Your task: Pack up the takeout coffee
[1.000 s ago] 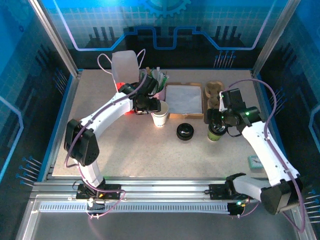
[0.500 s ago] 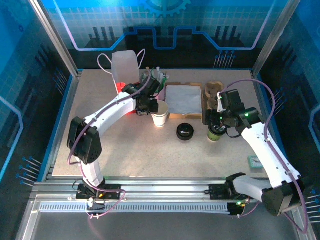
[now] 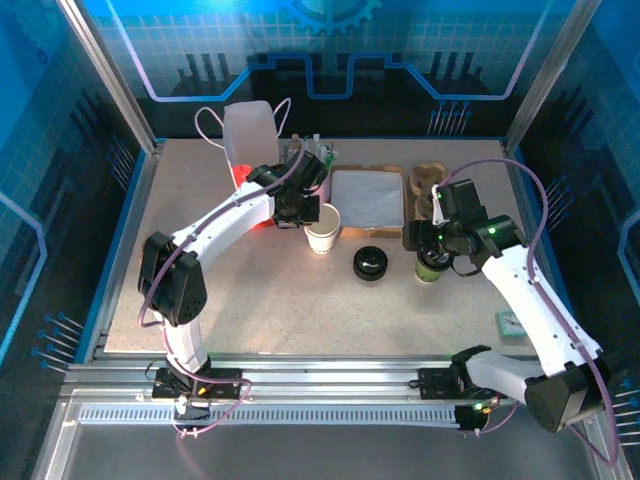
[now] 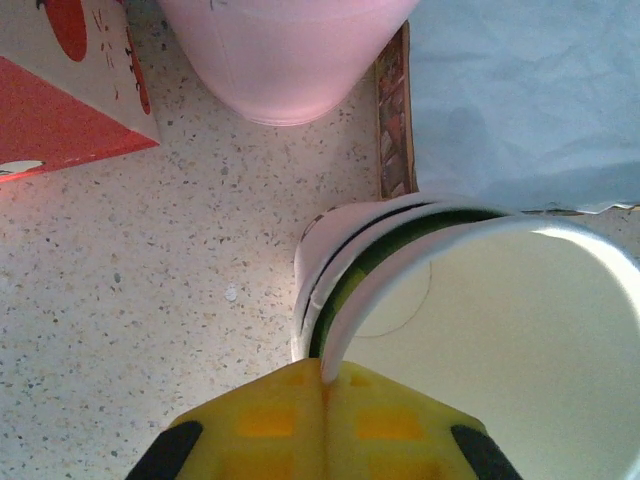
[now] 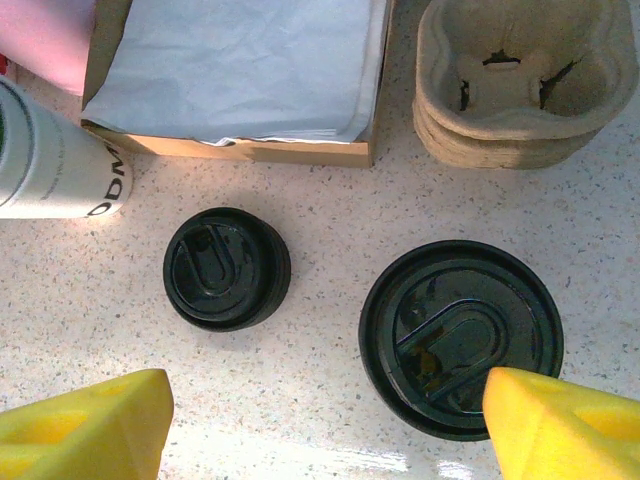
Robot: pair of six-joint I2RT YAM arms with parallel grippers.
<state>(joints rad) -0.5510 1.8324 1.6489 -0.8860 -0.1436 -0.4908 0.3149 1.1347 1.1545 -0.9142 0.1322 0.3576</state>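
the left gripper (image 4: pixel 325 385) is clenched on the near wall of the cup (image 4: pixel 500 330), one yellow pad inside and one outside. that thin pinch is the main risk: the paper rim could crease, or the cup could swing and slip out on a lift. it stands on the table (image 3: pixel 260 300) close to the pink cup (image 4: pixel 285 50) and just by the box (image 3: pixel 368 198) corner, so a careless pull sideways could knock either one.

the right gripper (image 5: pixel 320 385) hangs open, fingers spread wide over the lidded cup (image 5: pixel 460 335); a drop or drift could tip that one. the loose lid (image 5: pixel 227 268) sits between the two cups, apart from both.

the cup itself is white, tapered, upright, open and looks empty, with a rolled rim. dark letters show on its side in the right wrist view. a green band shows just outside the rim in the left wrist view; i cannot tell what it is.
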